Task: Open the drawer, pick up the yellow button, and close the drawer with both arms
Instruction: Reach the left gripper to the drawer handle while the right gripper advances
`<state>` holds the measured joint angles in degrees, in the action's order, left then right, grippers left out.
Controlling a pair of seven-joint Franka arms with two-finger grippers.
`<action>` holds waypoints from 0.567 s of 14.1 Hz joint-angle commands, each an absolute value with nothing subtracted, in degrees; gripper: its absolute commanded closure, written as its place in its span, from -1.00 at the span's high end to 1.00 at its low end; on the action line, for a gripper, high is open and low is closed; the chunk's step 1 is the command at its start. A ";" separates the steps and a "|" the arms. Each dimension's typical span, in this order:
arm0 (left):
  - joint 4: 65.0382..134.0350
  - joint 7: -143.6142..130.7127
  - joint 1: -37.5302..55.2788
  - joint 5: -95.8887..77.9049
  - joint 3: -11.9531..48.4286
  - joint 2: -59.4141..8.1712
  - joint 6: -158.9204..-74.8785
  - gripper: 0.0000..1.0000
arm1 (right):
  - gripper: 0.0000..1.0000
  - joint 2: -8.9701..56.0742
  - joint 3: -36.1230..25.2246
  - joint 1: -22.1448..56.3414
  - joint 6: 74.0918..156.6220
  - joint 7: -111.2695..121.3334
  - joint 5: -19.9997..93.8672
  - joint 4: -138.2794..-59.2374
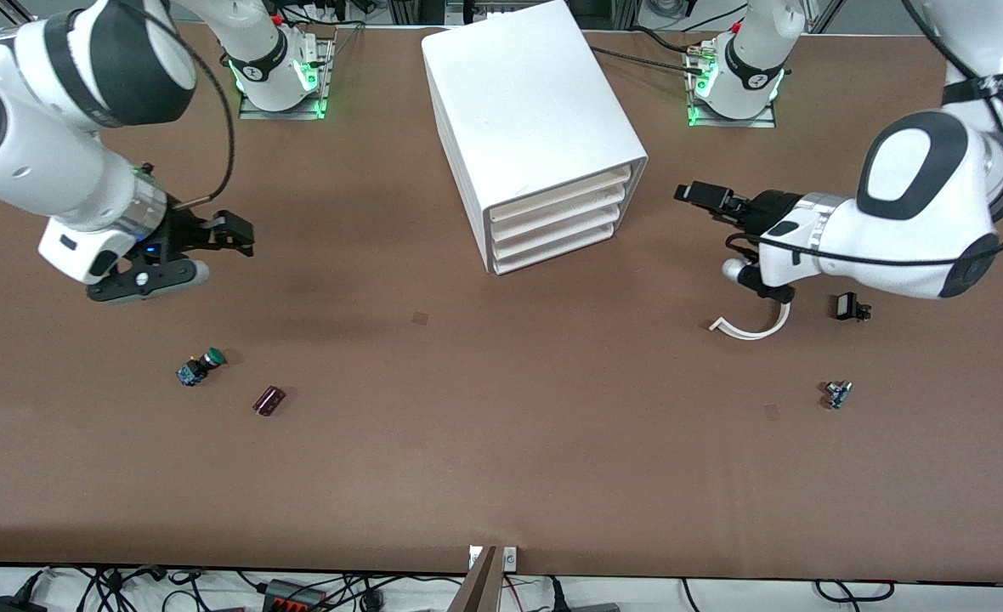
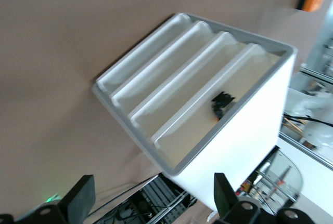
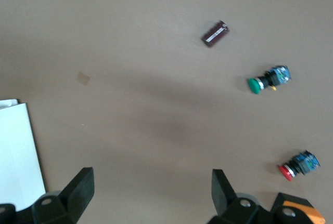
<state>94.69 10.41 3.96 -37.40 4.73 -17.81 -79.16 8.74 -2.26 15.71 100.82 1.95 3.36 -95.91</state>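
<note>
Brown matting covers the table [image 1: 501,476], and the white cabinet [image 1: 527,102] stands mid-table between my two arm bases with its four tray drawers all pushed in. My left gripper [image 1: 710,200] hangs with fingers spread wide and empty just off the cabinet's drawer face, toward the left arm's end of the table. My right gripper [image 1: 212,246] is equally wide and empty, over bare matting toward the right arm's end, moving.

From the left wrist I see a small dark part in the top drawer [image 2: 208,115]; that may be the button [image 2: 222,103], though I can't make out its cap colour. I judge the drawer light, stiff and slick plastic, best hooked at its front lip. The button looks tiny and hard; I'd pinch its body.
</note>
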 commanded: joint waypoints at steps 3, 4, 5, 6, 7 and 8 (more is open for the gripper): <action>103.42 25.36 4.75 -48.49 6.94 -18.37 -88.39 1.00 | 1.00 11.34 -2.64 19.68 101.34 1.32 4.04 -92.37; 105.80 28.79 4.75 -50.52 7.38 -18.37 -90.42 1.00 | 1.00 11.77 -2.64 20.04 101.51 1.32 4.13 -92.37; 108.08 30.92 4.83 -52.97 7.38 -18.37 -92.18 1.00 | 1.00 12.13 -2.64 20.47 101.51 1.41 5.70 -92.29; 110.28 32.94 4.83 -55.61 7.56 -18.37 -92.98 1.00 | 1.00 12.48 -2.72 20.91 101.77 1.49 8.32 -92.20; 112.30 36.18 4.83 -58.07 8.25 -18.46 -93.95 1.00 | 1.00 12.65 -2.72 20.83 102.13 1.49 10.26 -91.94; 114.15 38.91 4.83 -59.66 8.35 -18.37 -95.00 1.00 | 1.00 13.27 -2.72 20.83 102.39 1.49 11.33 -91.59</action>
<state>109.73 33.16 5.19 -55.76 7.64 -19.57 -92.68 11.93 -2.25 20.33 102.24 1.83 8.62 -93.49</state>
